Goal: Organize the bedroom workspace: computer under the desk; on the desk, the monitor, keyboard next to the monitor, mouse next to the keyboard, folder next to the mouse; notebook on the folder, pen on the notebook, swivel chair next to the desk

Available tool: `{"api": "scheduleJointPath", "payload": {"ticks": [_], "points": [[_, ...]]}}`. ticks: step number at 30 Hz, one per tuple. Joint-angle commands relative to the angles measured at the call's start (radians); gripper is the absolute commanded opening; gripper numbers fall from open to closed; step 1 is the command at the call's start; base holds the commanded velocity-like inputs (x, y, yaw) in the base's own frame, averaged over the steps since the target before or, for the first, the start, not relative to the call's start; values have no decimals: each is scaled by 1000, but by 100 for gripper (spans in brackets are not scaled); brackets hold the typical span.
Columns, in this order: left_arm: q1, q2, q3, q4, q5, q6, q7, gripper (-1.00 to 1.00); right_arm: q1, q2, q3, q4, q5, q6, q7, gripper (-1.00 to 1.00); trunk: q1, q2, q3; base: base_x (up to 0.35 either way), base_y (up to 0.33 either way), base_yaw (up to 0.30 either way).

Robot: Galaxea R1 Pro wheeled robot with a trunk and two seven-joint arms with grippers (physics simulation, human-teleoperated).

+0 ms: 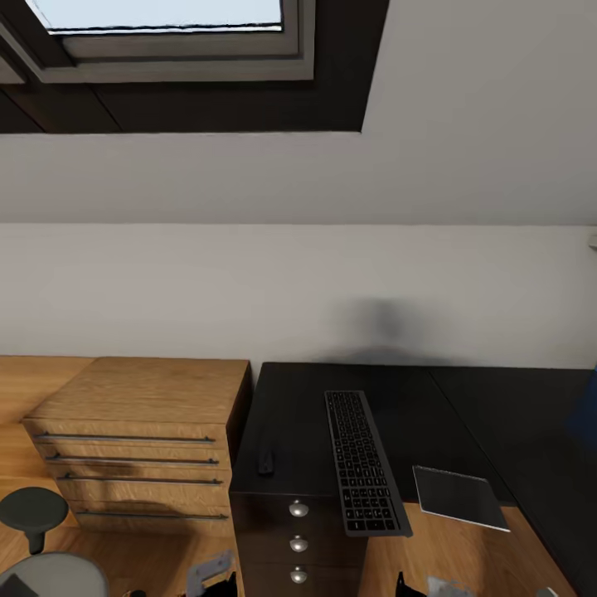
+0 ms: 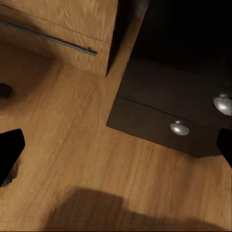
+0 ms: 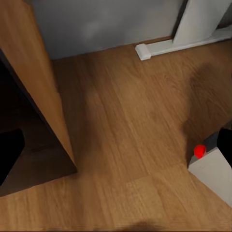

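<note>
Desk point(image 1: 290, 414), black-topped, stands straight ahead beside a light-wood chest point(image 1: 141, 398); on it the keyboard point(image 1: 361, 460) lies lengthwise, running from the wall toward the robot, with the small black mouse point(image 1: 265, 461) to its left, nearer the left arm. Both grippers hang low over the floor, fingers spread, holding nothing.

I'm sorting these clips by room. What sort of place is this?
Probably a home office corner, perhaps in a bedroom: a black desk bearing a keyboard, a light-wood chest of drawers beside it, wooden flooring, and a window high on the wall.
</note>
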Motion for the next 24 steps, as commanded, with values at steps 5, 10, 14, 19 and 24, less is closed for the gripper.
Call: {"api": "scheduleJointPath", "payload": {"ticks": [5,10,14,19,24], "points": [[66,92,-201,-252,9,-11,254,100,-1,-1,8,48,-18,-15,113,100,19,-36,-17,0,0,0],[68,95,-209,-257,12,-12,266,100,-1,-4,5,71,-25,-15,118,100,39,-71,-33,0,0,0],[68,95,-209,-257,13,-12,266,100,-1,-4,6,72,-25,-15,119,100,54,-99,-45,0,0,0],[68,94,-209,-256,13,-12,267,100,-1,-4,7,73,-25,-16,119,100,73,-134,-61,0,0,0],[68,94,-209,-256,14,-12,268,100,-1,-4,7,72,-25,-18,120,100,92,-169,-76,0,0,0]]}}
